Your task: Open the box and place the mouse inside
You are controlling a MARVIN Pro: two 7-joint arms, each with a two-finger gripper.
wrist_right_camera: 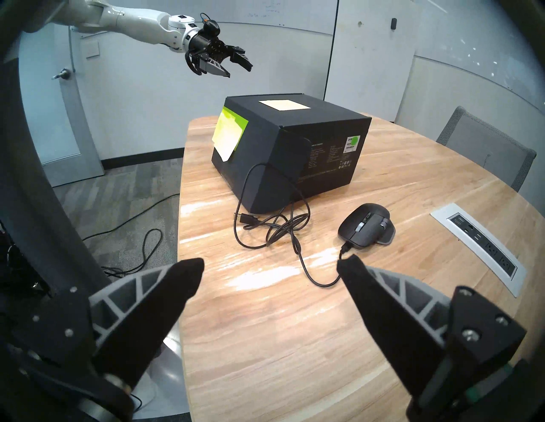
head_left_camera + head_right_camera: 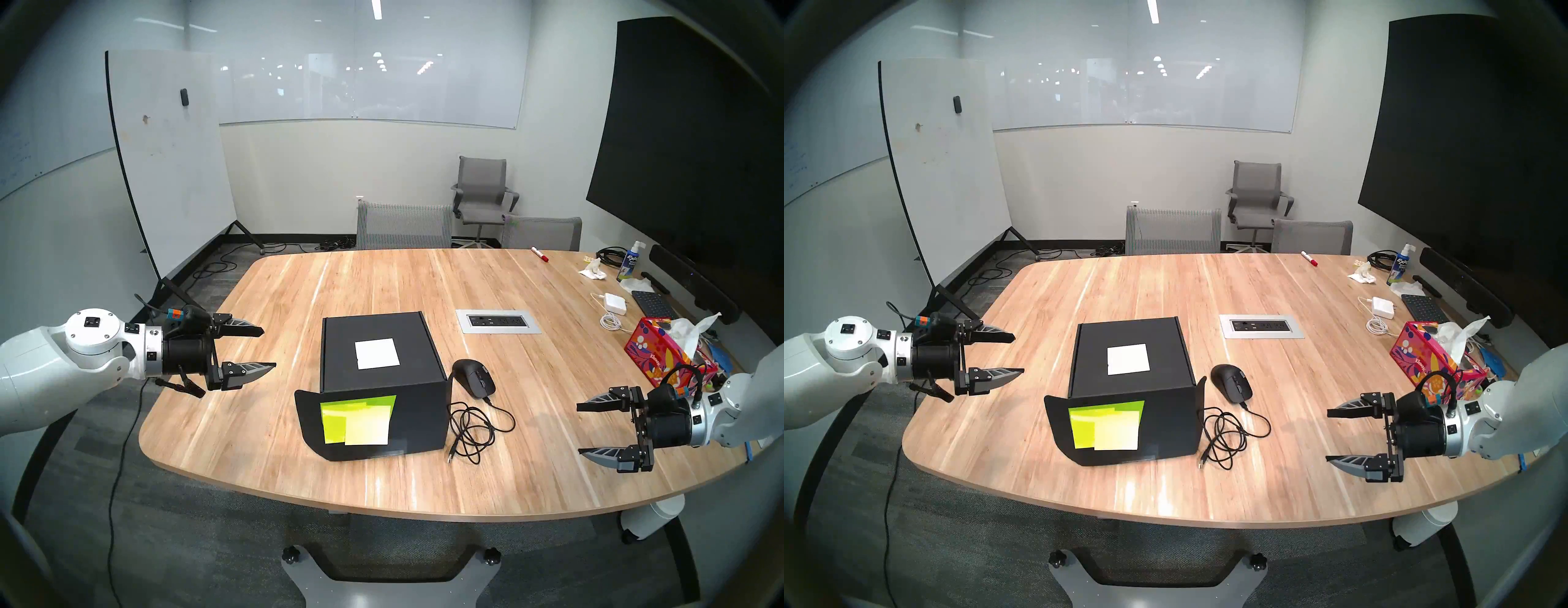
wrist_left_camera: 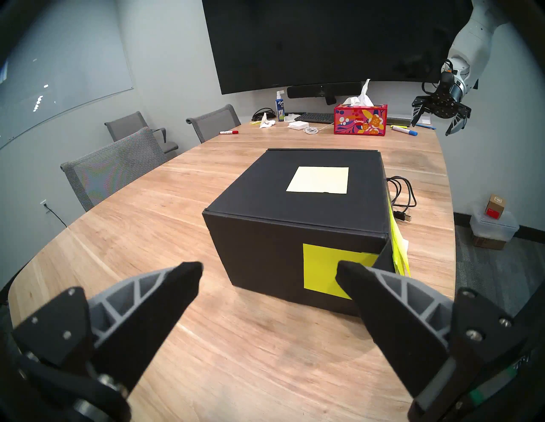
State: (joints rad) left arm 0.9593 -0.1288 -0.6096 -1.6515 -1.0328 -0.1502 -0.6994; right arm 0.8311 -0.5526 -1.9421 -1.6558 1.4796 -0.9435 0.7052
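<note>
Wooden table (image 2: 382,280), rounded corners. Black box (image 2: 382,373) mid-table, between left gripper (image 2: 268,347) and right gripper (image 2: 579,429). Mouse (image 2: 473,377) just beside box, on right gripper's side; cable (image 2: 471,429) coiled on tabletop. Power inset (image 2: 498,321) beyond mouse. Tissue box (image 2: 655,354) and charger (image 2: 615,303) behind right gripper.

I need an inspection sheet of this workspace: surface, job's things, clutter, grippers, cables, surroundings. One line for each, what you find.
Surface: wooden table, with a power outlet panel set in it.
Job's things: black box closed, sticky notes on its front flap; mouse on the table to its right, not touching it.
Clutter: tissue box, white charger, keyboard, spray bottle, red marker at the far right.
Grippers: left gripper and right gripper open, empty, above the table.
Cables: mouse cable coiled beside the box.
Surroundings: whiteboard, chairs, dark screen.
</note>
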